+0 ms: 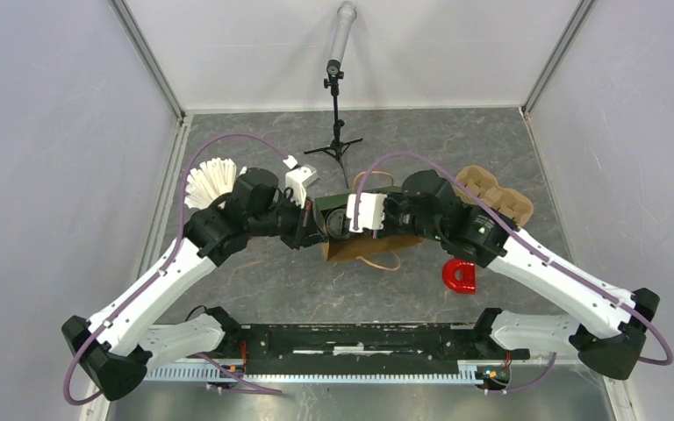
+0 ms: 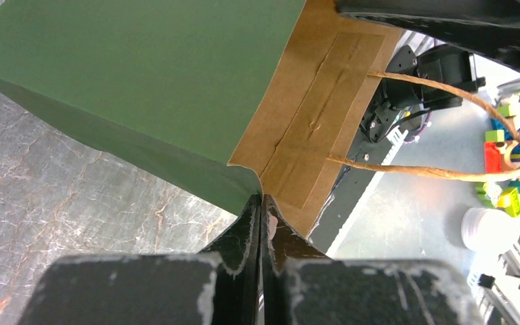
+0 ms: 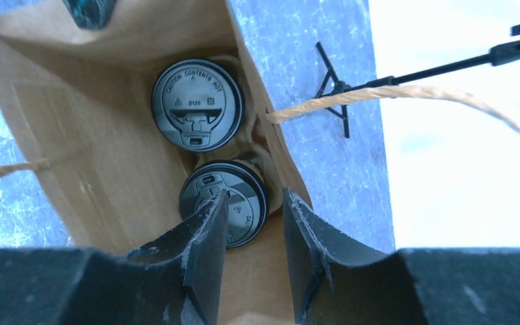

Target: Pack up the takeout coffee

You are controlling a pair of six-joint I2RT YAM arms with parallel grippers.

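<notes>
A green paper bag [image 1: 332, 209] with a brown inside and twine handles stands mid-table. In the right wrist view its open mouth [image 3: 108, 156] shows two cream cups with black lids inside: one coffee [image 3: 197, 104] further in, the other coffee [image 3: 240, 196] nearer. My right gripper [image 3: 254, 206] is open just above the nearer lid, touching nothing. My left gripper [image 2: 263, 201] is shut on the bag's rim where the green outside [image 2: 142, 74] meets the brown lining. In the top view both grippers meet at the bag, the left [image 1: 310, 230] and the right [image 1: 344, 219].
A red cup of white sticks [image 1: 211, 180] stands at the back left. A brown cardboard cup carrier [image 1: 496, 200] lies behind the right arm. A red object [image 1: 459, 276] lies near the right arm. A microphone tripod [image 1: 337, 145] stands behind the bag.
</notes>
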